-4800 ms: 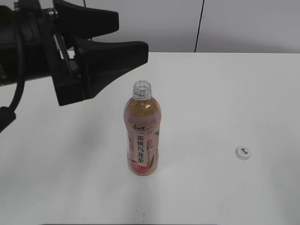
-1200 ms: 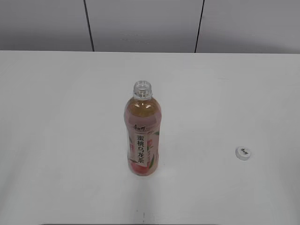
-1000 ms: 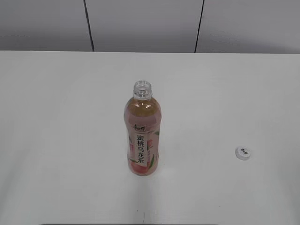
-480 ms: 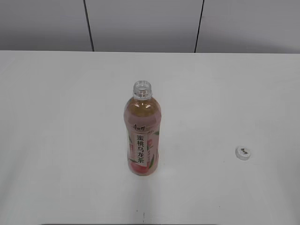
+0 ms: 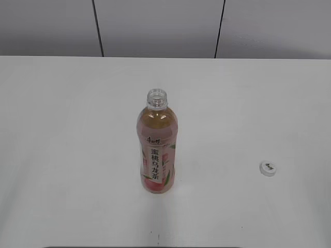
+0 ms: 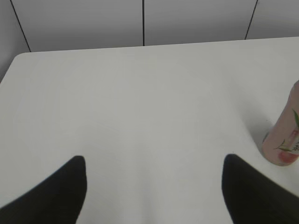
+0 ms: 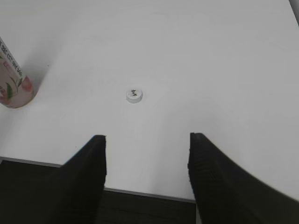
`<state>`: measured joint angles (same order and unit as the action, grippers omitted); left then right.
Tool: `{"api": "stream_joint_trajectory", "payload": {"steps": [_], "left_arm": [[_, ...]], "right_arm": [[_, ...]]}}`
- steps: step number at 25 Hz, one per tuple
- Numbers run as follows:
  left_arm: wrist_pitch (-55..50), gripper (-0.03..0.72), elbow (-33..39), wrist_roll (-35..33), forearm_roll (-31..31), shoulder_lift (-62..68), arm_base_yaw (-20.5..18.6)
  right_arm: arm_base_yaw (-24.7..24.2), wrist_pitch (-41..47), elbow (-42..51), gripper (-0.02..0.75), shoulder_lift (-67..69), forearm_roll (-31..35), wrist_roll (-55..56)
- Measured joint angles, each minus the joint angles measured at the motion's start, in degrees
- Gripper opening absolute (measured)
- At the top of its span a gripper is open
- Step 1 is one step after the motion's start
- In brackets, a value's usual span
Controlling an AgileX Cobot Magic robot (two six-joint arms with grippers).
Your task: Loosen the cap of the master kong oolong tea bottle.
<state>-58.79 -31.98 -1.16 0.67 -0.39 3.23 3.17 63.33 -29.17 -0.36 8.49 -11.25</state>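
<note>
Two grippers apart and empty; bottle uncapped on the white table.

Upright near the middle of the table point(image 5: 62, 129) stands the master kong oolong tea bottle point(image 5: 157, 150), its neck open, pale amber tea inside, the pink label's white strip of black characters facing the exterior camera. The cap point(image 5: 268, 168) lies logo-up on the tabletop at about four o'clock from the bottle, well apart from it. In the left wrist view the left gripper point(image 6: 154, 186) hangs over bare table, jaws spread, the bottle's base at its three o'clock. The right gripper point(image 7: 147, 163), jaws also parted, hovers near the table's front edge with the cap at its twelve o'clock, untouched.
</note>
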Motion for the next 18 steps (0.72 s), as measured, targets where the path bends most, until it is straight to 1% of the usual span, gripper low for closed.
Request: {"api": "stream_joint_trajectory", "payload": {"steps": [4, 7, 9, 12, 18], "left_arm": [[0.0, 0.541, 0.0, 0.0, 0.0, 0.0, 0.0], [0.0, 0.541, 0.0, 0.0, 0.0, 0.0, 0.0], [0.0, 0.541, 0.0, 0.0, 0.0, 0.0, 0.0], [0.0, 0.541, 0.0, 0.0, 0.0, 0.0, 0.0], [0.0, 0.541, 0.0, 0.0, 0.0, 0.0, 0.0]], "right_arm": [[0.0, 0.0, 0.0, 0.428, 0.0, -0.8, 0.0], [0.0, 0.0, 0.0, 0.428, 0.0, -5.2, 1.1], [0.0, 0.0, 0.0, 0.428, 0.0, -7.4, 4.9], [0.0, 0.0, 0.0, 0.428, 0.0, -8.0, 9.4], [0.0, 0.0, 0.0, 0.428, 0.0, -9.9, 10.0]]}}
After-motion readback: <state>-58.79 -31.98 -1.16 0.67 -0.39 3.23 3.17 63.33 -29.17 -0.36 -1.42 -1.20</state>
